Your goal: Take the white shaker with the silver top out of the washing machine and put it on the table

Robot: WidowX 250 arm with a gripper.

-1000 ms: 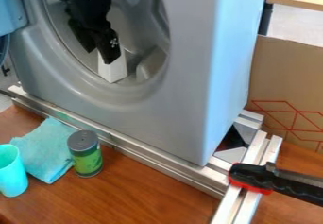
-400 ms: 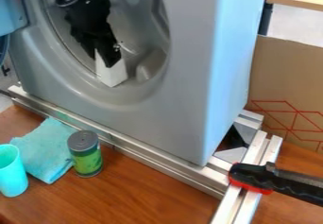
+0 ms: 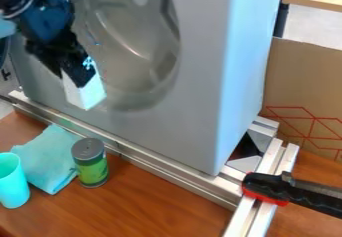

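We see the black gripper [image 3: 79, 76] closed on a white box [image 3: 84, 92], held tilted in front of the gray washing machine's [image 3: 194, 111] round opening, toward its left side. Below, at the wooden table's [image 3: 153, 196] left edge, a turquoise cup [image 3: 12, 183] stands beside a folded turquoise cloth [image 3: 48, 158] and a green can [image 3: 91, 166].

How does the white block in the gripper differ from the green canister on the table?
The white block has flat sides and corners, while the green canister is round. The block is plain white; the canister has a green body and a grey lid. The block is held by the gripper, off the wooden table, while the canister stands upright on it.
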